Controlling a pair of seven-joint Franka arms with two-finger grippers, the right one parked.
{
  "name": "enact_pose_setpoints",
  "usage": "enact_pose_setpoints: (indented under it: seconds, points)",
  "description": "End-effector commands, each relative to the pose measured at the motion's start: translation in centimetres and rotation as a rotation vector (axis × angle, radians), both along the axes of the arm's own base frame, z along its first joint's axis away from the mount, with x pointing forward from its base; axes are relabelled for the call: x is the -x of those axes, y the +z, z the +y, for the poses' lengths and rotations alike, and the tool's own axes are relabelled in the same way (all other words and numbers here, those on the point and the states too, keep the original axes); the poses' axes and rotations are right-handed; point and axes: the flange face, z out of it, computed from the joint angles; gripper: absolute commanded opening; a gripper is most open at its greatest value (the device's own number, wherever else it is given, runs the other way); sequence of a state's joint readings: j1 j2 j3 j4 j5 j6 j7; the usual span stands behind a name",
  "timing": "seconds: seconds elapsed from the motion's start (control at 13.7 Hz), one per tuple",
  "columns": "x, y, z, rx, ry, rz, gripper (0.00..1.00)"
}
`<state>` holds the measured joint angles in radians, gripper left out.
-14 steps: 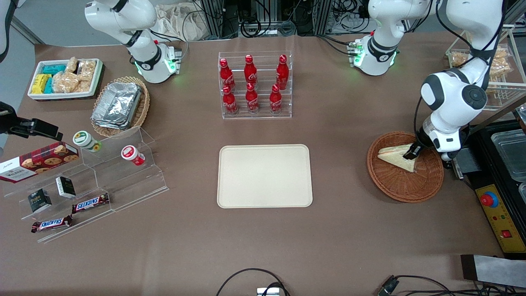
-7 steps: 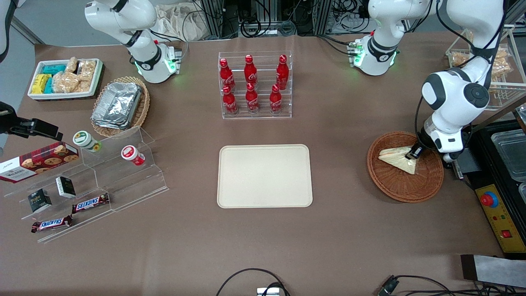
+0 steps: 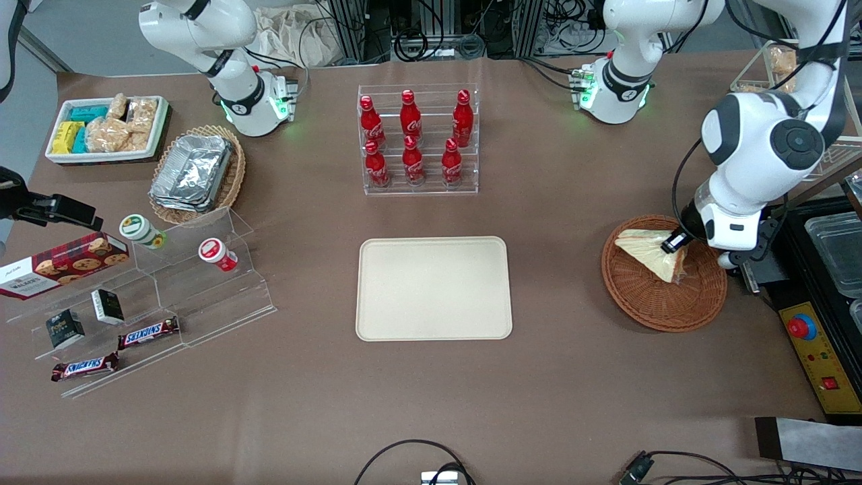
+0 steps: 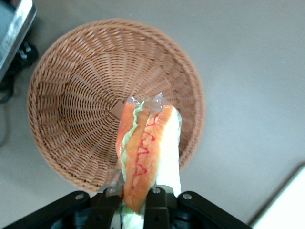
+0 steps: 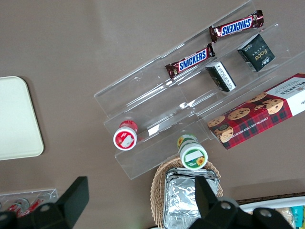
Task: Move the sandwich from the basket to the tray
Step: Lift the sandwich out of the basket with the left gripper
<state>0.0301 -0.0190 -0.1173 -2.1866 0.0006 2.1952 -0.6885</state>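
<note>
Sandwich [image 4: 145, 157], light, soft, slippery-wrapped: my gripper [image 4: 136, 202] is pinching it shut at one end, lifting it clear just above the basket [image 4: 71, 105], gently lest the bread crush.

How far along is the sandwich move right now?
Done: the gripper is shut on the sandwich, lifted clear of the basket floor in the wrist view. In hand: the sandwich hangs above the basket. Left: carry it to the tray, which holds nothing yet, and release.
</note>
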Motion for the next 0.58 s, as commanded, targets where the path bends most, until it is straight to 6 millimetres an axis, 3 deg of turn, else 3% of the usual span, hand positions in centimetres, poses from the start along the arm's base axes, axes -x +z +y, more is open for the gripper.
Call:
enact_pose_setpoints:
  seconds: [0.0, 0.29, 0.51]
  points:
    - [-1.0, 2.7, -3.7, -0.020, -0.135, -0.008, 0.00]
    - [-0.6, 3.9, -9.4, -0.017, -0.271, -0.039, 0.00]
    - [0.0, 4.2, -12.1, -0.019, -0.382, -0.047, 0.00]
